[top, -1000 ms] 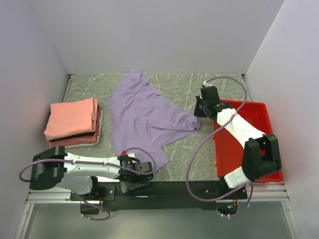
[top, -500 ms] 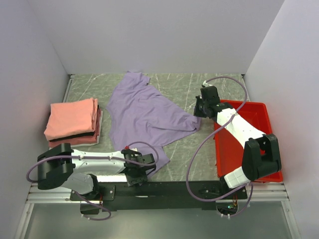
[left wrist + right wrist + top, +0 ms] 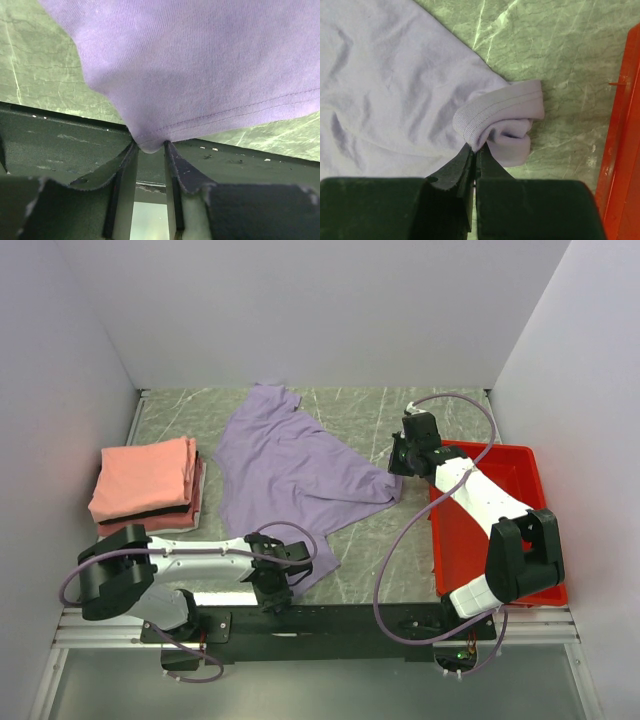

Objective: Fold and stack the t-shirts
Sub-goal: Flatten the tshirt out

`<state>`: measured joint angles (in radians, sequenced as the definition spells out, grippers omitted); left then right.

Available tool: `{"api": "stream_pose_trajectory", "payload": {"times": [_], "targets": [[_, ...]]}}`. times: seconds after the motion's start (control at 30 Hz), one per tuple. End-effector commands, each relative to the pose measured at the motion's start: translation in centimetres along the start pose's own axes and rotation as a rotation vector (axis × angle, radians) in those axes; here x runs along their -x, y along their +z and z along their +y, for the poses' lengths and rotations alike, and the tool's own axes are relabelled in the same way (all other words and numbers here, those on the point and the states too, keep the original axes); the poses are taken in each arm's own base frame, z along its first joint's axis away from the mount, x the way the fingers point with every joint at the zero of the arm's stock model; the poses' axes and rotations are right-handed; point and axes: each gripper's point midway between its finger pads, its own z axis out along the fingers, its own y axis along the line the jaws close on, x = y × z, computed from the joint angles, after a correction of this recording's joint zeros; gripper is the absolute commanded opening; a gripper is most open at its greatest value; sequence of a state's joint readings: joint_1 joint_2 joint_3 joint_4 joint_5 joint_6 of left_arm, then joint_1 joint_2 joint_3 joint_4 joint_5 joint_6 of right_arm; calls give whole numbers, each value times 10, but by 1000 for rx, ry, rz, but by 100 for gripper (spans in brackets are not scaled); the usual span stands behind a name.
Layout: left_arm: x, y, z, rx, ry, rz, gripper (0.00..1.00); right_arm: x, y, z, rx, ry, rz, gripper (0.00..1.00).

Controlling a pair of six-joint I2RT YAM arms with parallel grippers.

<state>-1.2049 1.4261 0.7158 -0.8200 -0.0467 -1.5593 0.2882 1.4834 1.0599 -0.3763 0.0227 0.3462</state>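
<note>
— Two arms, one shirt? What is the near arm doing?

— The left gripper [image 3: 272, 585] is low, at the near edge of the table [image 3: 372, 558]. Its fingers [image 3: 125, 167] squeeze the near corner of the purple t-shirt [image 3: 290, 475], right at the sewn hem. The cloth fills the small gap between them.

— Where does that shirt lie?

— It is spread out flat in the middle of the table, a bit wrinkled. It runs from the near edge all the way up toward the far wall.

— And what is on the sides?

— On the left, well apart from the grippers, is a folded pile. A pink t-shirt [image 3: 145, 475] is on top, and a darker red t-shirt [image 3: 165, 521] peeks out under it. On the right is a red tray [image 3: 527, 456].

— What about the other arm?

— The right gripper [image 3: 397, 468] is farther back, just beside the tray's left wall. Its jaws are clamped tight on the right edge of the purple shirt. The cloth there is bunched into a little roll at the fingertips.
</note>
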Motion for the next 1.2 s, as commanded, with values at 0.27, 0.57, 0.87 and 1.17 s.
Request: {"api": "stream_pose_trajectory", "payload": {"times": [0.27, 0.57, 0.87, 1.17], "targets": [[45, 15, -12, -12, 26, -212, 1, 16, -6, 7, 33, -18, -53, 0], [64, -14, -20, -101, 10, -312, 1, 16, -7, 7, 32, -20, -57, 0], [74, -33, -19, -177, -19, -367, 1, 18, -9, 9, 47, -23, -70, 0], [94, -66, -24, -246, -32, -479, 1, 25, -24, 19, 106, -37, -108, 0]]}}
